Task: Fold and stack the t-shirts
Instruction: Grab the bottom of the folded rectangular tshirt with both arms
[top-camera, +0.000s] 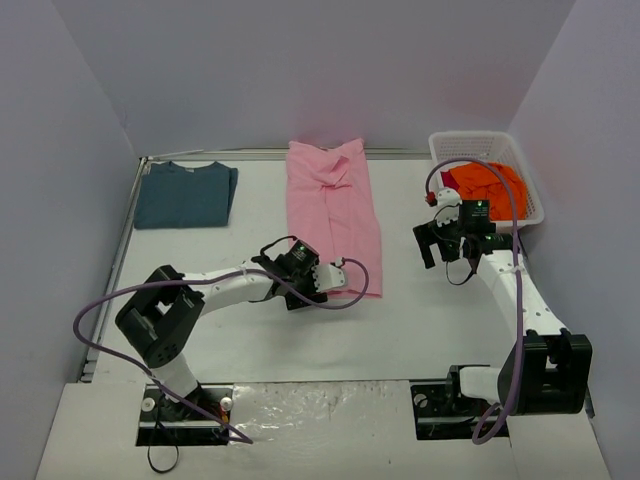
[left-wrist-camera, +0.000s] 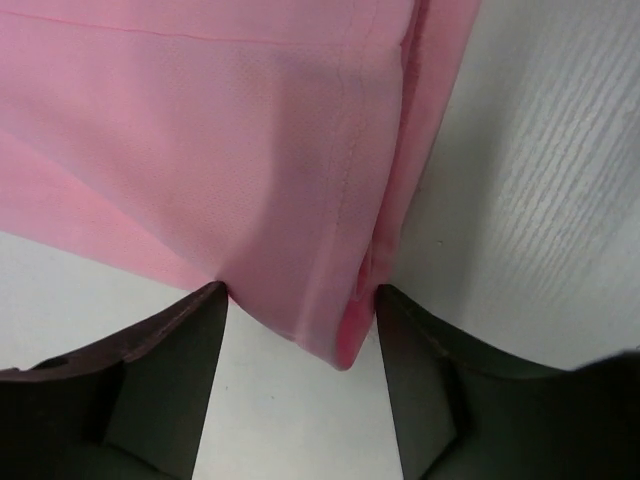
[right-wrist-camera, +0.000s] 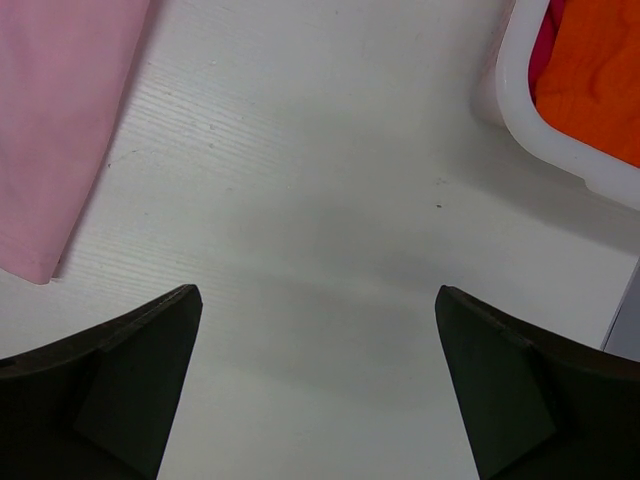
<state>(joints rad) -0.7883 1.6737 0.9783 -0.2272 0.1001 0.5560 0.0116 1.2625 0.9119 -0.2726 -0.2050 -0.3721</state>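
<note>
The left end effector (left-wrist-camera: 298, 295) straddled the near hem corner of the pink t-shirt (top-camera: 335, 205), jaws apart. The right end effector (right-wrist-camera: 315, 292) hovered wide open over the surface (top-camera: 420, 320). The pink t-shirt ran lengthwise to the far edge, hem nearest. The teal t-shirt (top-camera: 185, 195) lay folded at the far-left corner.

The top view looks down from behind; both close, table-facing wrist views share the pink shirt (top-camera: 335, 215).
</note>
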